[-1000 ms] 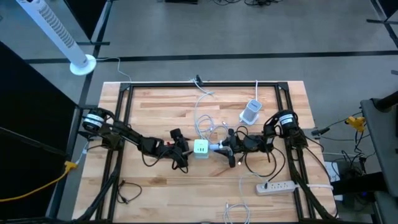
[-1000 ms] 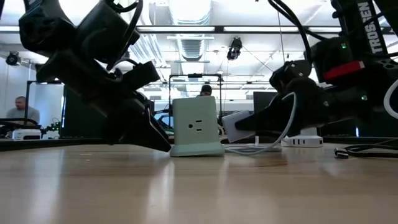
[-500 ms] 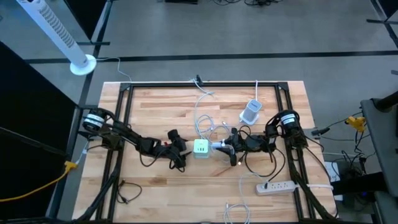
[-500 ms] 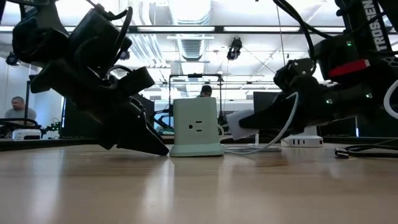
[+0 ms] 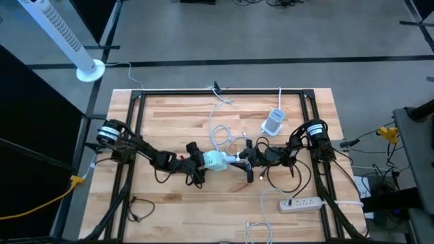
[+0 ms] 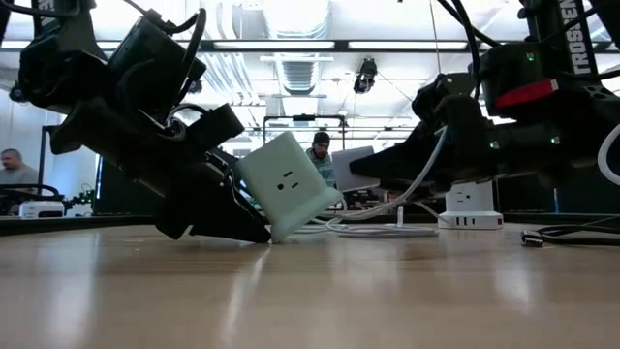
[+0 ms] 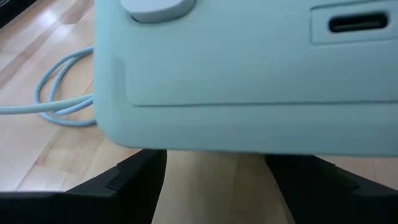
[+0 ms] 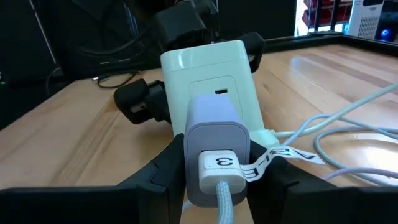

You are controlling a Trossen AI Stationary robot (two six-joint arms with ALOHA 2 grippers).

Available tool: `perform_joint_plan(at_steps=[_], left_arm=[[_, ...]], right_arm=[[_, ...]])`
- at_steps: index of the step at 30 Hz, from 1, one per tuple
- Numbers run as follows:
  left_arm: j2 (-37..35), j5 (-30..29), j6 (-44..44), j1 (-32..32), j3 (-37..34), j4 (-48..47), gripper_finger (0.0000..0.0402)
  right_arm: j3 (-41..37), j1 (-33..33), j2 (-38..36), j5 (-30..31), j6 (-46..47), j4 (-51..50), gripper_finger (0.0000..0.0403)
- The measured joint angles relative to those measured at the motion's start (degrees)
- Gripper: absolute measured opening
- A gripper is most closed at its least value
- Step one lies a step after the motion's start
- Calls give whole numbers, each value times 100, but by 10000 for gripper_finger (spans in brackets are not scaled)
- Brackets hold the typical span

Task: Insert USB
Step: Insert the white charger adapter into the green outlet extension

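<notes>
1. The wooden tabletop (image 5: 169, 115) is carrying a pale green charger cube (image 5: 213, 160), tilting at mid-table.
2. The left claw (image 5: 197, 163) is part open against its left side.
3. The right claw (image 8: 214, 174) is pinching a USB plug (image 8: 214, 146) at the cube's right face.

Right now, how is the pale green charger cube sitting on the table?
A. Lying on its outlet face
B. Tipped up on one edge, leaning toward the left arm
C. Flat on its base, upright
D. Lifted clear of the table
B: in the low view the charger cube rests on one lower edge against the left pincer, while the right pincer holds the USB plug at its port side.
</notes>
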Motion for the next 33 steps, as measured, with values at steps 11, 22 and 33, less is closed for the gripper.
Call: perform_joint_plan(at_steps=[11,22,33], left_arm=[[0,30,8,-2,6,-7,274],[4,41,15,4,7,44,274],[7,50,68,4,7,78,274]], right_arm=[[-301,-13,-416,11,6,-643,115],[-334,-442,-544,-304,-422,-715,115],[-86,-465,-544,-741,-462,-1002,115]])
